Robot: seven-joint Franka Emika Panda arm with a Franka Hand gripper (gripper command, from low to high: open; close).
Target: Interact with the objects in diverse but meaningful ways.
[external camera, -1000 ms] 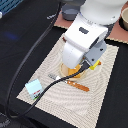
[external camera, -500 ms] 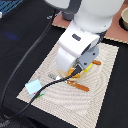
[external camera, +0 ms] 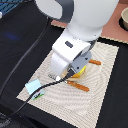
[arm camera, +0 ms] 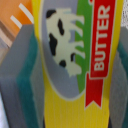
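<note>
Your gripper [external camera: 75, 75] is clamping the bright yellow rectangular box [arm camera: 80, 65], a toy butter pack, padded fingers [arm camera: 26, 75] pressing both sides, low over the striped mat [external camera: 107, 95]. You're wise to lift straight up, keeping it square between the pads. An orange-handled utensil [external camera: 79, 86] is lying just beside it, and the small white carton [external camera: 34, 87] is sitting near the mat's corner.

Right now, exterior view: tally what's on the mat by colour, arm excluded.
Yellow: 1, the butter box, mostly hidden under the gripper
Orange: 2, the orange-handled utensils
White with green-blue: 1, the small carton
Total: 4 visible
</note>
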